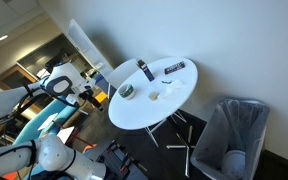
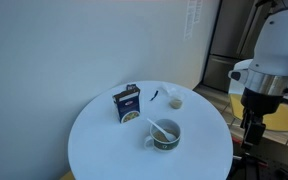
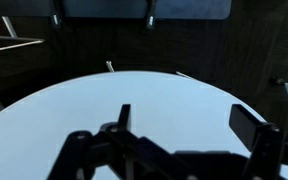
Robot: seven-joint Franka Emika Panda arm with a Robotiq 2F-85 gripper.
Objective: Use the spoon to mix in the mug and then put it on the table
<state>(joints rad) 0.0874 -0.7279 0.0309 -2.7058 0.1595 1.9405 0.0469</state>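
White desk top (image 2: 104,140) carried the squat green-and-white mug (image 2: 165,136) toward its near side in an exterior view. The pale spoon (image 2: 155,127) seemed to rest inside it, with the handle leaning over the rim. The claw (image 3: 187,122) stood wide in the wrist view, fingers apart with nothing between them, facing bare desk. The mug did not show in that view, so I judged the claw well apart from it, over the desk just inside its edge.

The risks, as I judged them, were these. The spoon handle was thin and tilted, so a pinch closed slightly off line could skid it round the rim or tip the small mug. An overshoot past the mug might brush the dark blue box (image 2: 127,104) or the small pale item (image 2: 174,101) standing behind it. Stirring too broadly could drag the mug toward the edge. Letting the spoon go from too high might send it bouncing off the desk.
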